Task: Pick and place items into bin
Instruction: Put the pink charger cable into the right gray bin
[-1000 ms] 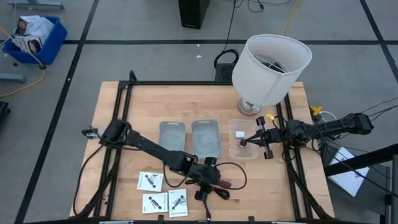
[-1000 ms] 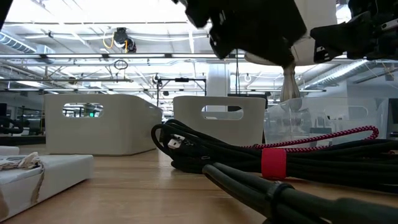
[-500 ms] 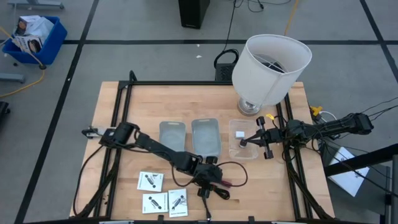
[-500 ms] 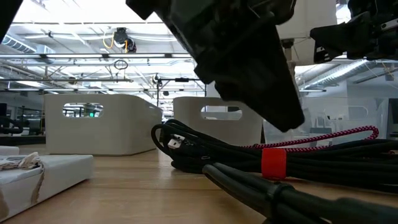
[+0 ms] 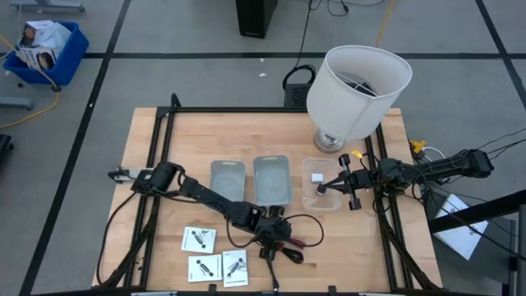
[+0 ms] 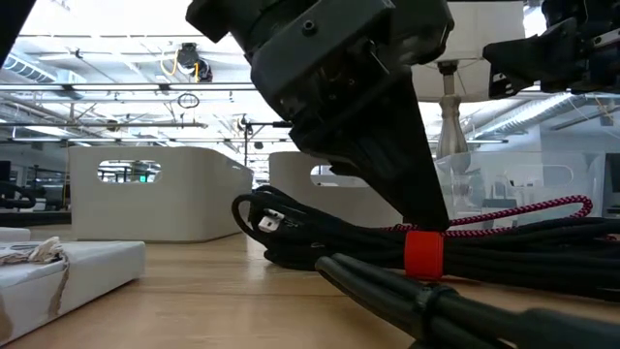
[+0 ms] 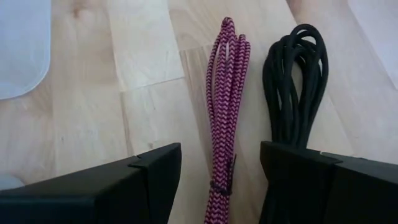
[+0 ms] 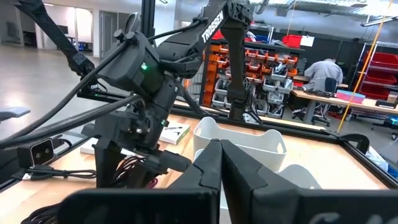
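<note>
From the high view, the left gripper [image 5: 276, 233] reaches to the lower centre of the wooden table [image 5: 148, 156], directly over the black-and-red cable bundle [image 5: 302, 240], while three white square cards [image 5: 215, 255] lie at the lower left of the frame and two grey bins [image 5: 251, 181] sit at mid-table. The right gripper [image 5: 330, 187] hangs at centre right above a clear bin [image 5: 322, 196] holding a tiny white block [image 5: 316, 177], below the large white lampshade [image 5: 358, 89]. In the low view, the left gripper [image 6: 426, 218] fills the upper centre, its tip coming down to the cable bundle [image 6: 387, 242] beside a red band [image 6: 423, 254] at lower right; the pale bins [image 6: 155, 191] stand behind at left. The left wrist view shows that gripper's dark fingers [image 7: 155, 177] spread wide at the bottom of the frame, with the red braided cable [image 7: 225, 99] running between them and the black cable [image 7: 295, 87] at right, neither yet clamped. In the right wrist view, the right gripper's fingers [image 8: 205, 168] meet at bottom centre, closed on nothing, with the left arm [image 8: 149, 87] at left and a seated person [image 8: 322, 70] in the room at upper right.
</note>
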`<act>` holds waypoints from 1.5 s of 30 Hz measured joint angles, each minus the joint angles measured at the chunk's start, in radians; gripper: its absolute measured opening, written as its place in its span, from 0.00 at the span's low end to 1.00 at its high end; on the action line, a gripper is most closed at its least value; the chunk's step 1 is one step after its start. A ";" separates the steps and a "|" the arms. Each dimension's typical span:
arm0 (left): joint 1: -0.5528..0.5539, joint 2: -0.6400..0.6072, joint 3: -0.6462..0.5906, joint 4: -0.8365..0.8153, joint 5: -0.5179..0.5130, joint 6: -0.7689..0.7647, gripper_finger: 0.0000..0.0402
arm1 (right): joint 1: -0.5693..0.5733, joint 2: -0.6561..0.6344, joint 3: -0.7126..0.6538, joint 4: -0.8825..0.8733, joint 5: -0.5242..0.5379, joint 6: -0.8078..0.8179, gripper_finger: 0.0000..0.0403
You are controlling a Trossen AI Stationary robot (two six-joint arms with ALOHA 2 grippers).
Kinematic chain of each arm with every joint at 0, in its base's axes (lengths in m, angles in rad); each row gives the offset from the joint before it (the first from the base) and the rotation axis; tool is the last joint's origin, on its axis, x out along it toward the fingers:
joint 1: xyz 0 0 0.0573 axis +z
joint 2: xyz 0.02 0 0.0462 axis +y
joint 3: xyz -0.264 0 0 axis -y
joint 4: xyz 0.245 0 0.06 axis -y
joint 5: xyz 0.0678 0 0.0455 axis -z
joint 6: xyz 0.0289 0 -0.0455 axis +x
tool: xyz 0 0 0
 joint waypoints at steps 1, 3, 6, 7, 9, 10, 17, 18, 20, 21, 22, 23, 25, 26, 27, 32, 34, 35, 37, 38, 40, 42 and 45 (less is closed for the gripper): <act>-0.003 0.000 0.000 -0.001 -0.003 0.000 0.56 | 0.000 0.000 0.000 0.000 0.000 0.000 0.00; -0.006 0.010 0.000 0.009 -0.009 0.001 0.56 | 0.000 0.000 0.000 0.000 0.000 -0.001 0.00; -0.015 0.029 -0.001 0.007 -0.010 -0.014 0.56 | 0.000 0.001 0.000 -0.001 0.000 -0.002 0.00; -0.020 0.040 -0.001 0.024 -0.010 -0.023 0.56 | 0.000 0.001 0.000 -0.004 0.000 -0.002 0.00; -0.028 0.043 -0.001 0.032 -0.011 -0.032 0.56 | 0.000 0.001 0.000 -0.009 0.000 -0.004 0.00; -0.031 0.043 -0.001 0.034 -0.014 -0.036 0.56 | 0.000 0.001 0.000 -0.009 0.000 -0.004 0.00; -0.032 0.043 -0.001 0.033 -0.011 -0.040 0.50 | -0.001 0.001 0.000 -0.008 0.001 -0.003 0.00; -0.032 0.043 -0.001 0.032 -0.012 -0.040 0.46 | -0.001 0.001 0.000 -0.008 0.001 -0.003 0.00; -0.032 0.043 -0.001 0.033 -0.010 -0.040 0.36 | -0.001 0.001 0.000 -0.008 0.001 -0.003 0.00; -0.032 0.043 -0.001 0.033 -0.008 -0.037 0.29 | -0.001 0.001 0.000 -0.008 0.001 -0.003 0.00; -0.032 0.043 -0.001 0.034 -0.004 -0.028 0.23 | -0.001 0.001 0.000 -0.008 0.001 -0.003 0.00; -0.033 0.043 -0.001 0.034 0.002 -0.018 0.16 | -0.001 0.001 0.000 -0.008 0.001 -0.004 0.00; -0.033 0.043 0.000 0.041 0.011 0.002 0.06 | -0.001 0.001 0.000 -0.008 0.001 -0.004 0.00; -0.033 0.043 0.000 0.051 0.025 0.010 0.05 | -0.001 0.001 0.000 -0.008 0.001 -0.005 0.00; -0.033 0.043 0.000 0.060 0.028 0.021 0.05 | -0.001 0.001 0.000 -0.008 0.001 -0.005 0.00; -0.033 0.016 0.007 0.058 0.014 0.106 0.09 | -0.001 0.001 0.000 -0.008 0.001 -0.007 0.00; -0.032 -0.018 0.015 0.063 -0.006 0.131 0.06 | -0.001 0.001 0.000 -0.008 0.001 -0.007 0.00; -0.030 -0.038 0.015 0.063 -0.010 0.141 0.04 | -0.001 0.001 0.000 -0.008 0.001 -0.007 0.00; -0.027 -0.083 0.017 0.051 -0.020 0.160 0.04 | -0.001 0.001 0.000 -0.008 0.001 -0.007 0.00; -0.026 -0.103 0.017 0.043 -0.034 0.168 0.04 | -0.001 0.001 0.000 -0.008 0.001 -0.006 0.00; -0.026 -0.152 0.017 0.026 -0.069 0.205 0.06 | -0.001 0.001 0.000 -0.011 0.001 -0.007 0.00; -0.026 -0.208 0.017 -0.020 -0.130 0.263 0.07 | -0.001 0.002 0.000 -0.010 0.001 -0.006 0.00; -0.019 -0.286 0.018 -0.156 -0.282 0.377 0.06 | -0.001 0.005 0.000 -0.011 0.001 -0.005 0.00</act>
